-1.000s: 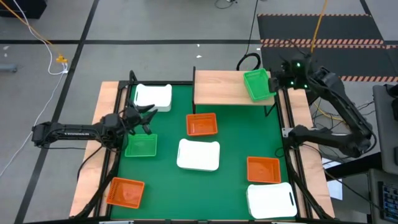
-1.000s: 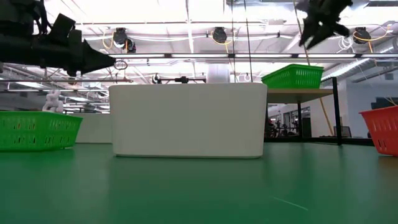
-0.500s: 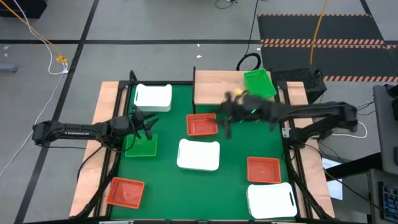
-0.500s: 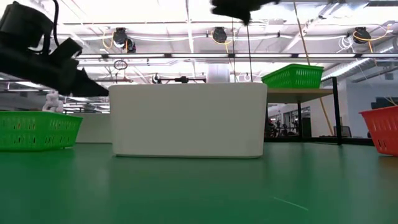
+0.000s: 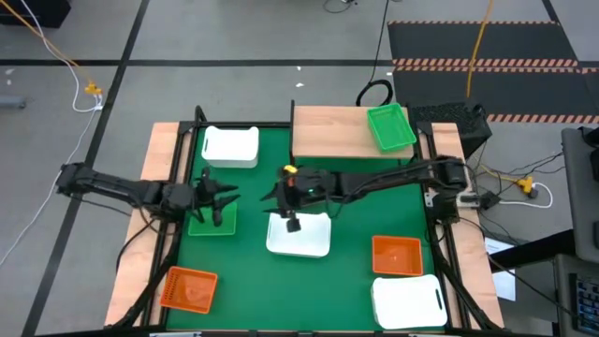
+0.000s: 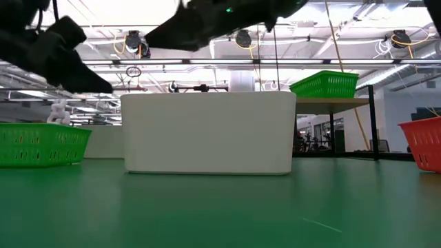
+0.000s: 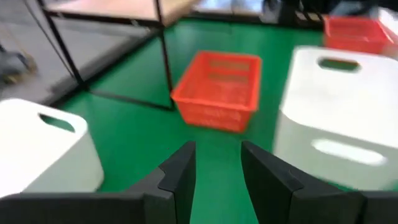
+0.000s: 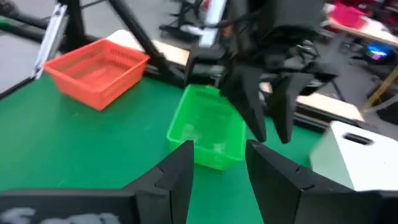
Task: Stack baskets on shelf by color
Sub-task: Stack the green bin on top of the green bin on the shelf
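My left gripper (image 5: pixel 225 199) (image 7: pixel 217 152) is open, hovering just over the far end of a green basket (image 5: pixel 212 217) (image 8: pixel 208 134) that rests on the green table. My right gripper (image 5: pixel 276 194) (image 8: pixel 217 152) is open above mid-table, pointing toward the table's left at that basket. An orange basket (image 7: pixel 217 90) sits beneath the right arm, mostly hidden in the high view. The wooden shelf (image 5: pixel 332 133) stands at the far edge with a second green basket (image 5: pixel 391 127) (image 6: pixel 325 84) on its right end.
White baskets sit far left (image 5: pixel 229 147), at centre (image 5: pixel 299 234) (image 6: pixel 209 132) and near right (image 5: pixel 407 301). Orange baskets lie near left (image 5: pixel 187 288) (image 8: pixel 96 71) and right (image 5: pixel 398 255). The shelf's black legs (image 7: pixel 163 59) stand behind the middle orange basket.
My right arm has swung from beyond the shelf's right end, across the table toward its left, and now reaches over the middle orange basket. My left gripper has shifted a little toward the near edge, over the green basket. No basket has moved.
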Robot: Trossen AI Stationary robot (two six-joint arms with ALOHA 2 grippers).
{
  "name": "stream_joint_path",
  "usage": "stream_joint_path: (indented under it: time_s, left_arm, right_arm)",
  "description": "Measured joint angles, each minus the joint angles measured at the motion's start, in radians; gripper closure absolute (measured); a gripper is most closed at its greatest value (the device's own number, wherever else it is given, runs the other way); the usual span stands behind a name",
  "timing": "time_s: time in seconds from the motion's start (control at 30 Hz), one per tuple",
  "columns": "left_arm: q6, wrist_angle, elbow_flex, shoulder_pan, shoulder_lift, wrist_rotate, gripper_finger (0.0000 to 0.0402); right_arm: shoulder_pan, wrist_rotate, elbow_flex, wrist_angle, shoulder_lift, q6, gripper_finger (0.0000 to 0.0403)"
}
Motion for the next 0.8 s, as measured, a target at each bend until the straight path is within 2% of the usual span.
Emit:
stream_joint_path:
  time_s: [0.1, 0.17, 0.23, 0.33, 0.43, 0.67, 0.8]
  left_arm:
    - [-0.08, -0.226, 0.106, -0.063, 0.011, -0.037, 0.027]
    - [-0.146, -0.367, 0.176, -0.095, 0.023, -0.128, 0.0271]
    - [-0.228, -0.426, 0.219, -0.108, 0.036, -0.239, 0.0271]
    - [-0.311, -0.447, 0.234, -0.11, 0.037, -0.39, 0.0271]
    - [-0.364, -0.457, 0.234, -0.109, 0.039, -0.48, 0.0271]
    - [-0.389, -0.463, 0.235, -0.108, 0.039, -0.577, 0.0271]
    - [-0.384, -0.462, 0.235, -0.108, 0.039, -0.598, 0.0271]
  right_arm:
    - [-0.003, -0.035, 0.062, 0.012, 0.055, -0.06, 0.0264]
    - [-0.004, -0.049, 0.114, 0.013, 0.105, -0.102, 0.0264]
    - [0.005, -0.05, 0.175, -0.013, 0.171, -0.133, 0.0264]
    - [0.024, -0.049, 0.299, -0.074, 0.272, -0.182, 0.0264]
    - [0.038, -0.052, 0.424, -0.129, 0.36, -0.215, 0.0264]
    - [0.061, -0.051, 0.57, -0.216, 0.495, -0.333, 0.0234]
    - [0.077, 0.003, 0.634, -0.214, 0.556, -0.379, 0.0208]
